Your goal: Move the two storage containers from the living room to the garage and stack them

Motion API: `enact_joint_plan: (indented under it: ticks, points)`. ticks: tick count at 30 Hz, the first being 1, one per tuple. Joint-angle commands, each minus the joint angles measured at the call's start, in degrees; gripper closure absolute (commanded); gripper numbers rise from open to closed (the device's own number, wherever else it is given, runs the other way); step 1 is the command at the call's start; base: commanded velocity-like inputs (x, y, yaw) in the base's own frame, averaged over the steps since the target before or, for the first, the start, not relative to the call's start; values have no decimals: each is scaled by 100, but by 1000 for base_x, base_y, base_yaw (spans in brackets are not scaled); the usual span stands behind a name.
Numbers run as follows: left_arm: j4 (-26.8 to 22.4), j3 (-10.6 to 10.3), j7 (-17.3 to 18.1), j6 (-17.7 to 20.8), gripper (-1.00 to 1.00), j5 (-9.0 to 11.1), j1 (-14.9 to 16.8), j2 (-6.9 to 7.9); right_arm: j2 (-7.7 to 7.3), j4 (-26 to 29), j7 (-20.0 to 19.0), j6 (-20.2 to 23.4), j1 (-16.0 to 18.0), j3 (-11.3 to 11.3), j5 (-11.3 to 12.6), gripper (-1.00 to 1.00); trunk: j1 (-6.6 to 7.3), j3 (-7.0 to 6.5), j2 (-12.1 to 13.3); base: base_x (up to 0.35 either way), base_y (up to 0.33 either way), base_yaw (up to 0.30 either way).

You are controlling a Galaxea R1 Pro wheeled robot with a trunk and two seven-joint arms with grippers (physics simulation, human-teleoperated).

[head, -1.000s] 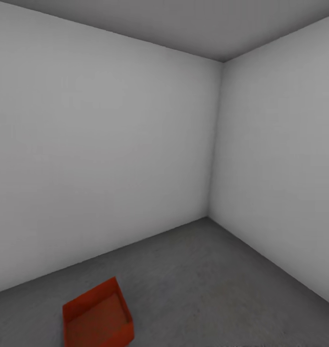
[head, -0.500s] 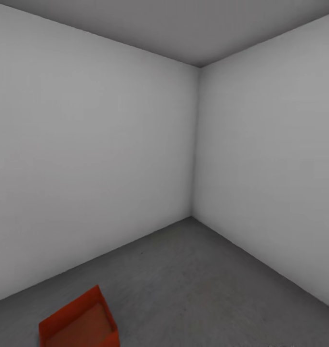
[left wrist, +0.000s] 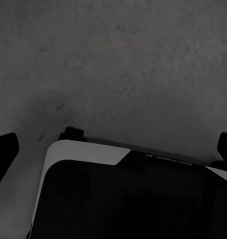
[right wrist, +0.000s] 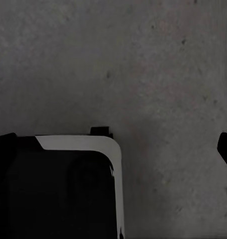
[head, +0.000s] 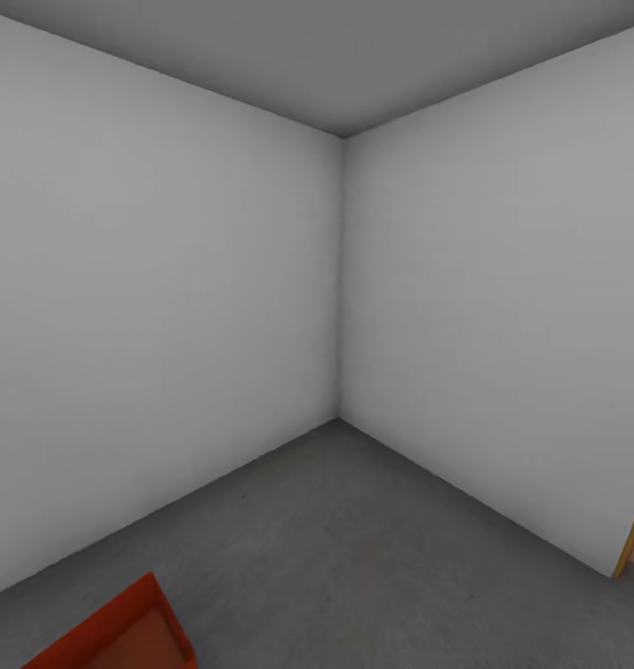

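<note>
Container (head: pixel 122 636) on concrete floor (head: pixel 354 548), jaws apart, empty

The storage container (head: pixel 122 632) is orange-red. The floor (head: pixel 354 548) is dark grey with small darker specks (a rough concrete look). The walls (head: pixel 168 325) are plain white-grey, the door frame (head: pixel 633 534) yellowish wood.

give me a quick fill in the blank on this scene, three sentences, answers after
1. The storage container sits on the floor and its colour is ____.
2. The two walls meet in a ____ ahead of the robot.
3. In the left wrist view the left claw points down at bare grey ____.

Missing words: orange-red; corner; concrete
</note>
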State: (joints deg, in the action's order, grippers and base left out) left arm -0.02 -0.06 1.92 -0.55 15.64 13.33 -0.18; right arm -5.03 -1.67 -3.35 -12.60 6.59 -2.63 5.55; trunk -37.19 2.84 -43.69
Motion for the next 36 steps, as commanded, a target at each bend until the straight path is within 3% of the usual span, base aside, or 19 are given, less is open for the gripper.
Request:
enact_joint_plan:
  ticks: [1,36]
  points:
    - [2,-3,19,-6,-100,44,3,1,-3,-18,-34,-32,9,-27,60,-100,-1,5,-8,0,0,-259]
    - [2,-3,19,-6,-100,44,3,1,-7,-18,-42,-41,9,-36,19,-100,-1,-49,-8,0,0,-280]
